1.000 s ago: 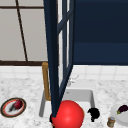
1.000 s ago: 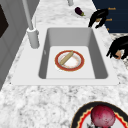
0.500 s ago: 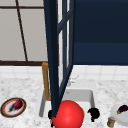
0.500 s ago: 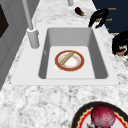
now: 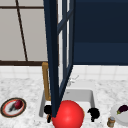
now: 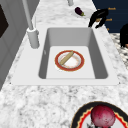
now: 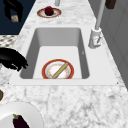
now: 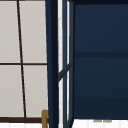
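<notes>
**Two robot hands hover at the sink's front edge**

From the front, the left robot hand shows partly behind the open cabinet door, and the right robot hand hangs over the sink's front right corner. A large red ball sits between them and hides the sink floor. Whether either hand touches the ball cannot be told.

The side views open up what the ball covers: a red-rimmed plate lies on the sink floor with a tan stick slanted across it. The ball itself is not seen from the sides.

From the left side, the far robot hand hangs with its fingers drooping loosely, apart and holding nothing, near an eggplant on the counter. From the right side, the near robot hand hovers at the sink's edge, fingers relaxed and empty.

A plate with a red onion rests on the counter left of the sink; the eggplant's white plate rests to the right, beside a small jar. The faucet stands behind the sink.

The upper view gives the door, a window and the dark cabinet interior.
</notes>
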Controlling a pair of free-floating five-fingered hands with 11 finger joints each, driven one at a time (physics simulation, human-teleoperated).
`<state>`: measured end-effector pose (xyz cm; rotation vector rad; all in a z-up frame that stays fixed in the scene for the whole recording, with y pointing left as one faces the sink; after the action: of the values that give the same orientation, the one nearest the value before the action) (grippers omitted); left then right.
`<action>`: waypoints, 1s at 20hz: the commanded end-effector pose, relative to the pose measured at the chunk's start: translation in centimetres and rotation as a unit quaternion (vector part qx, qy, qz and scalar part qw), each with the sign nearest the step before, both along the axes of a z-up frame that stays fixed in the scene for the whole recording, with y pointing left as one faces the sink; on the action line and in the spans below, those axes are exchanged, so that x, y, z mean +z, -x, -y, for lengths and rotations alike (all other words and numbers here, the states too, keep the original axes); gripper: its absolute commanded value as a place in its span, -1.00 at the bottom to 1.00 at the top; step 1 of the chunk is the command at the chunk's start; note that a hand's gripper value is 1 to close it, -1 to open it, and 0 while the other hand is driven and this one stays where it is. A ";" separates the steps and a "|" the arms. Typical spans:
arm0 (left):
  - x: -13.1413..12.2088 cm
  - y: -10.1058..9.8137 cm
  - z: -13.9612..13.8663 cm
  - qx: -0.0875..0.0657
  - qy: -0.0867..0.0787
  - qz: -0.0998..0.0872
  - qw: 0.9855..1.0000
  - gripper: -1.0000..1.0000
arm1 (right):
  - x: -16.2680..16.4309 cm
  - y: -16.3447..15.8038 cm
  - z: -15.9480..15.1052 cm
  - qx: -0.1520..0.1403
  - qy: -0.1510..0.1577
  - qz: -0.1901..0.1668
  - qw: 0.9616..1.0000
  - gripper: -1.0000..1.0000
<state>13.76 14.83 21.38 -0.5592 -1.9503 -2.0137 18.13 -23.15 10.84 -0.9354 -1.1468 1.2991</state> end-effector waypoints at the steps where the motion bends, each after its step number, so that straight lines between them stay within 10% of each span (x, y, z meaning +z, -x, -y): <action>1: 2.2 0.0 -3.1 0.000 0.000 0.000 1.000 1.00 | 0.0 0.0 0.0 0.000 0.000 0.000 1.000 0.00; 20: 12.4 -0.7 -18.1 0.001 0.016 0.002 1.000 1.00 | 0.0 0.0 0.0 0.000 0.000 0.000 1.000 0.00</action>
<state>14.10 30.65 32.53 -0.5588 -1.9570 -2.0084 18.13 -23.15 10.84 -0.9354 -1.1468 1.2991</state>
